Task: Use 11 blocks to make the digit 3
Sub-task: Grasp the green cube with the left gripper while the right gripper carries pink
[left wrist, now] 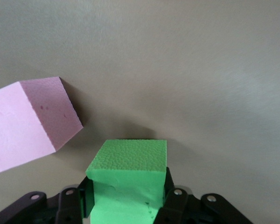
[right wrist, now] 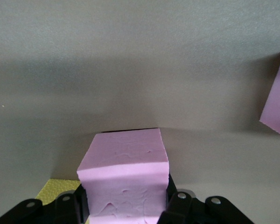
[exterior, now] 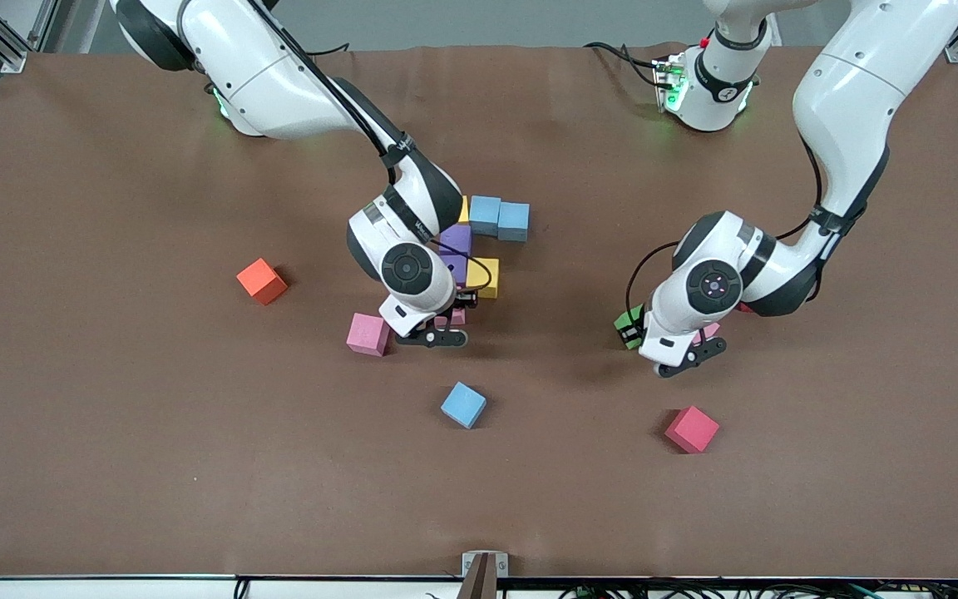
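left tool (left wrist: 126,205) clamped, right tool (right wrist: 123,205) clamped

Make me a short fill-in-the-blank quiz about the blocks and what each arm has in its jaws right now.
1. The left gripper has its jaws around a ____ block.
2. The right gripper has its jaws around a ____ block.
3. The loose block nearest the front camera is the ____ one.
4. The orange block lies toward the ____ arm's end of the table.

Missing words: green; pink; red; right
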`<move>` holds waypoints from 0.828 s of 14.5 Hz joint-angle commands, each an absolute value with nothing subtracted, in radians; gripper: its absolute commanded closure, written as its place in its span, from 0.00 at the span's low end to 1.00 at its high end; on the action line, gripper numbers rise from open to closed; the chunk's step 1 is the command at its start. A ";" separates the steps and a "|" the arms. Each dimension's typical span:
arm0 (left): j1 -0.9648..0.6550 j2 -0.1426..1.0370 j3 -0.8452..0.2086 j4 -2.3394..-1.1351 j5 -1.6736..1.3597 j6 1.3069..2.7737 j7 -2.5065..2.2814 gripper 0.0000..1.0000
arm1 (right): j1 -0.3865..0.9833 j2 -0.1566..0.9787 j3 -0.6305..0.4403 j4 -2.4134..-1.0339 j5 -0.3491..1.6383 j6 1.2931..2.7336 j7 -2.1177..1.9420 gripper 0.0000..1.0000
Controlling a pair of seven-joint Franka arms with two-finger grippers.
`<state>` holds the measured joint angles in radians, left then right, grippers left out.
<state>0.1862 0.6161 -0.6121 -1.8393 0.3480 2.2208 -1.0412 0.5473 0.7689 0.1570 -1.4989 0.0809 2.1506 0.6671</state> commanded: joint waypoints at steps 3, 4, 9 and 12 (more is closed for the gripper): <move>0.193 0.560 -0.623 -1.747 0.174 2.071 -1.121 0.63 | 0.568 0.781 0.152 -1.485 0.075 2.151 0.718 0.75; 0.193 0.551 -0.623 -1.743 0.155 2.066 -1.152 0.63 | 0.569 0.781 0.152 -1.485 0.074 2.151 0.718 0.75; 0.186 0.541 -0.655 -1.707 0.086 2.074 -1.460 0.63 | 0.569 0.781 0.152 -1.485 0.075 2.149 0.719 0.75; 0.183 0.541 -0.669 -1.697 0.087 2.075 -1.597 0.63 | 0.571 0.781 0.150 -1.485 0.074 2.149 0.721 0.75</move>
